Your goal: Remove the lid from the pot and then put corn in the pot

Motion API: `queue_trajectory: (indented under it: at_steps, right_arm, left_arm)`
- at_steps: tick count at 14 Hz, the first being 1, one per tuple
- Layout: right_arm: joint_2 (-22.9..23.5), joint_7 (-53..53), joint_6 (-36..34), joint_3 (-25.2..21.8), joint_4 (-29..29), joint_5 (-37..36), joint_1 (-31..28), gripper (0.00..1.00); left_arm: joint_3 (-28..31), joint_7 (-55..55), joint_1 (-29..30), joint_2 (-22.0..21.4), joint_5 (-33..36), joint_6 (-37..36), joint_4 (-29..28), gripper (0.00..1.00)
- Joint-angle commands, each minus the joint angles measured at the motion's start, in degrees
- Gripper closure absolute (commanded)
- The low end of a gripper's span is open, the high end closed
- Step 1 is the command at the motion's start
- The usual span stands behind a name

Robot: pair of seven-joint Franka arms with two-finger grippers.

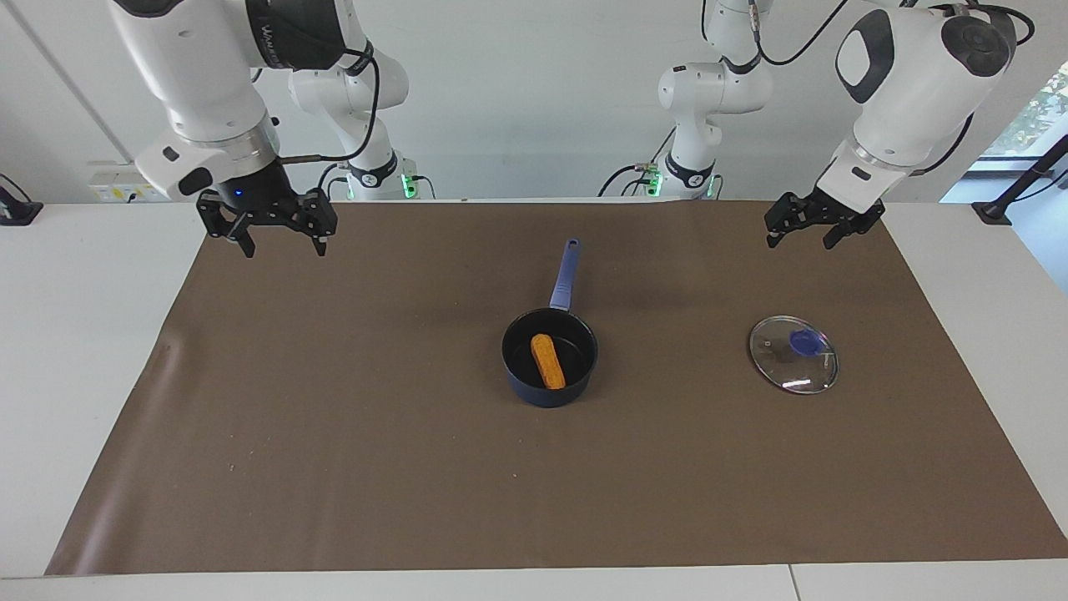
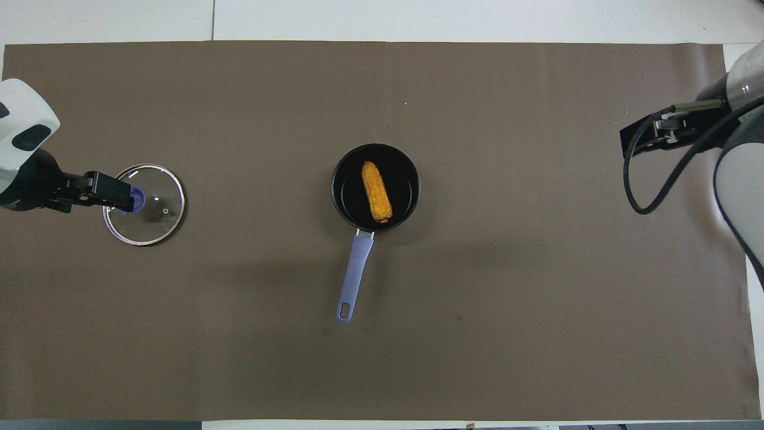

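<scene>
The dark blue pot (image 1: 546,394) stands uncovered in the middle of the brown mat, its light blue handle (image 1: 565,275) pointing toward the robots. The yellow-orange corn (image 1: 547,361) lies inside it, also seen in the overhead view (image 2: 376,191) on the pot's black inside (image 2: 349,191). The glass lid (image 1: 788,367) (image 2: 152,218) with its blue knob lies flat on the mat toward the left arm's end. My left gripper (image 1: 803,240) is open, empty and raised above the mat, apart from the lid. My right gripper (image 1: 282,244) is open and empty, raised over the mat's corner at the right arm's end.
The brown mat (image 1: 334,434) covers most of the white table (image 1: 83,334). Only the pot and the lid stand on it.
</scene>
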Motion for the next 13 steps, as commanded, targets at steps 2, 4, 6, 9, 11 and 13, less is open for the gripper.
queue_trajectory:
  at_steps: [2,4,6,9,11,13]
  right_arm:
    - [-7.0,-5.7,3.3,0.3,-11.8,-1.1,-0.7,0.00]
    - [-8.5,-6.9,5.2,0.3,-14.1,-1.0,-2.2,0.00]
    - [-8.1,-6.9,5.3,0.4,-13.8,-0.5,-3.2,0.00]
    - [-8.2,-6.9,4.3,0.5,-14.1,0.3,-4.5,0.00]
    - [-9.0,-6.5,3.7,0.4,-15.9,0.3,-5.1,0.00]
    - [-9.5,-6.6,4.0,0.3,-16.1,0.3,-5.8,0.00]
  left_arm:
    - [0.2,2.0,-0.1,-1.9,1.3,0.2,-2.2,0.00]
    - [0.1,2.7,0.0,-0.7,3.0,-2.0,2.2,0.00]
    - [0.1,2.7,0.3,-0.4,3.8,-5.0,5.1,0.00]
    - [0.0,2.7,0.6,-0.6,4.0,-4.8,4.9,0.00]
    - [-0.1,2.7,0.6,-0.7,3.9,-4.6,4.9,0.00]
    - [-0.1,2.5,0.6,-0.7,3.8,-3.8,4.8,0.00]
